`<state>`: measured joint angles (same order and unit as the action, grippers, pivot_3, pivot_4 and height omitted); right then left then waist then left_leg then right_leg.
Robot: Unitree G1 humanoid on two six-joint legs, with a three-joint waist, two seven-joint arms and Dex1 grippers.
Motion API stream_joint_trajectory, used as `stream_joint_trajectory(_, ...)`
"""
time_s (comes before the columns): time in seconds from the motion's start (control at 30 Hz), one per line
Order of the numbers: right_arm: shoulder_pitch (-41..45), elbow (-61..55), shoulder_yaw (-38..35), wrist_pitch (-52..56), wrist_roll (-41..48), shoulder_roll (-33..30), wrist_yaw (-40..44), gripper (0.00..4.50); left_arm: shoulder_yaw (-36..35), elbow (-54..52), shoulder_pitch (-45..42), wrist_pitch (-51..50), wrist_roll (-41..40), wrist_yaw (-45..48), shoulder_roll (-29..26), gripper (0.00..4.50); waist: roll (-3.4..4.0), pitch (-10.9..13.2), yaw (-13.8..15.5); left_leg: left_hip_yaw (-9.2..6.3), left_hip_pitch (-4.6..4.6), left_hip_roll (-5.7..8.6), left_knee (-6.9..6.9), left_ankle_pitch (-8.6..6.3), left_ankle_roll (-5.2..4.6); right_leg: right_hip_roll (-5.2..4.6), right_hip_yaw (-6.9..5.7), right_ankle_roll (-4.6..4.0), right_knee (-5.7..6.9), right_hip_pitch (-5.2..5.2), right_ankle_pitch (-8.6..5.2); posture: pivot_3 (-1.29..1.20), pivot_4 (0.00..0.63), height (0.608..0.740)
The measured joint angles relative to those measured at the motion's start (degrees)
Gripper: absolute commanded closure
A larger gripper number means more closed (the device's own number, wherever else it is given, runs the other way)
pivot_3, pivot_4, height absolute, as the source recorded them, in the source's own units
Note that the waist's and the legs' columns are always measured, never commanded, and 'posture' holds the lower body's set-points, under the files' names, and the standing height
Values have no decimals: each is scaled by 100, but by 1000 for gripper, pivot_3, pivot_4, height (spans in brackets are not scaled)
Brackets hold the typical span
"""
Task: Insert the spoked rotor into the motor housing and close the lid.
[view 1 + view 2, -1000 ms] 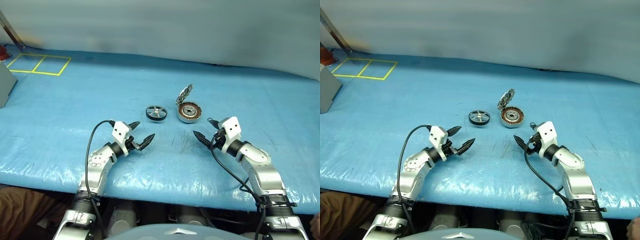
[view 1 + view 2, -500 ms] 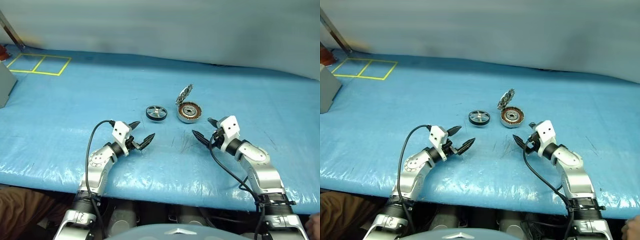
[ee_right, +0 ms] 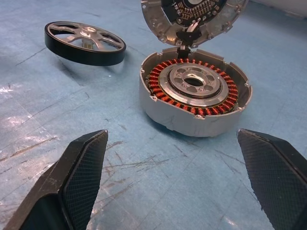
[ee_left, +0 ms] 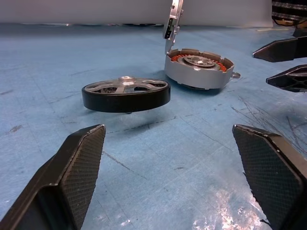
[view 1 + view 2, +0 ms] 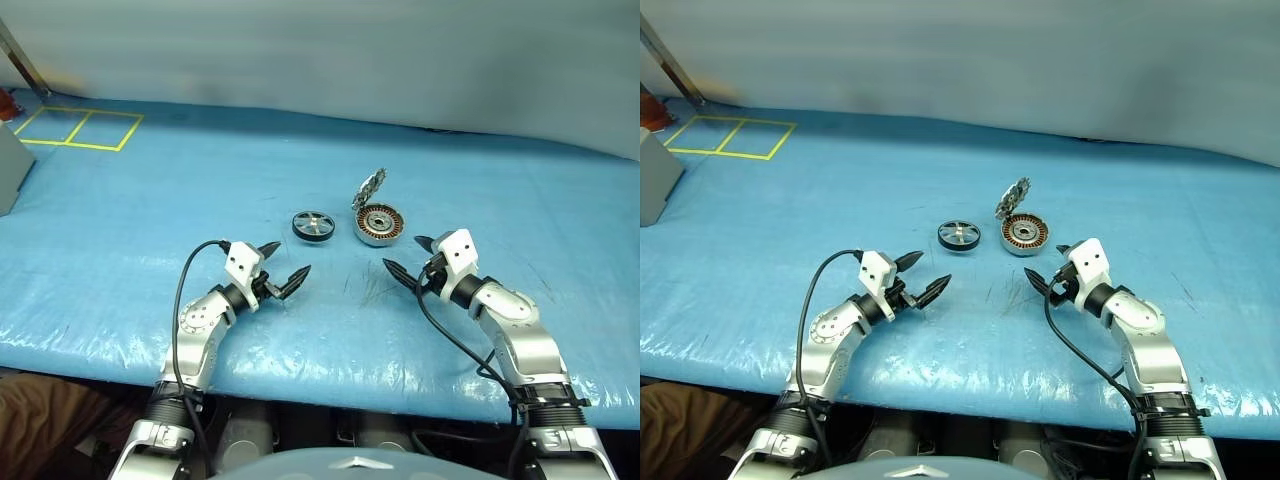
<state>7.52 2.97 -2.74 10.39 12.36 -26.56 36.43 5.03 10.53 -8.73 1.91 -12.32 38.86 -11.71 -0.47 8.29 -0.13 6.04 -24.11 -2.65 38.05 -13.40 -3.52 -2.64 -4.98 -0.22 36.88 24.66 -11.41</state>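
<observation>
Item one, spoked rotor (image 5: 313,224): lay flat on the blue surface (image 5: 150,210), just beside the motor housing (image 5: 379,224) at its 9 o'clock, spokes up, apart from it and not yet inserted. Item two, motor housing: sat open, copper windings exposed, its lid (image 5: 371,186) standing upright on the hinge at the 12 o'clock rim, toothed face toward the cup; likely left so to receive the rotor. Item three, left hand (image 5: 281,267): fingers spread wide, holding nothing, at the rotor's 7 o'clock, aimed toward it. Item four, right hand (image 5: 408,259): likewise spread and empty, at the housing's 5 o'clock. Yellow taped squares (image 5: 78,128) at far 10 o'clock. No legible brand or writing.
</observation>
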Motion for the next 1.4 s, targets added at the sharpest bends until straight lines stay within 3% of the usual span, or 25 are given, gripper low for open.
stream_joint_trajectory(0.5,314,48,220,10,-309,-425,327,10,-2,1,0,7,8,-4,1,0,0,0,1,0,0,0,1,0,0,0,0,-1,0,0,-1,0,150,740)
stream_joint_trajectory(0.67,956,417,1009,-15,-1195,-1348,924,10,-5,10,-7,26,27,-3,6,0,0,0,-8,3,0,2,5,0,-1,-1,-1,-5,-1,1,-3,0,150,740)
stream_joint_trajectory(0.8,2165,996,2052,-282,-2155,-1817,1814,10,8,44,-50,42,52,0,27,0,1,2,-62,7,6,-1,5,0,-1,4,-2,-6,3,4,-3,0,150,740)
stream_joint_trajectory(1.03,3660,2264,2933,-1014,-3001,-1348,2384,10,63,12,95,72,70,-10,43,0,0,3,-29,5,0,0,-7,1,0,5,-2,8,3,6,5,0,150,740)
stream_joint_trajectory(1.4,4287,3415,3150,-1491,-3317,-908,2618,10,78,-163,265,-5,72,-117,24,0,4,5,-32,11,1,1,2,1,1,-17,-11,15,7,4,9,0,150,740)
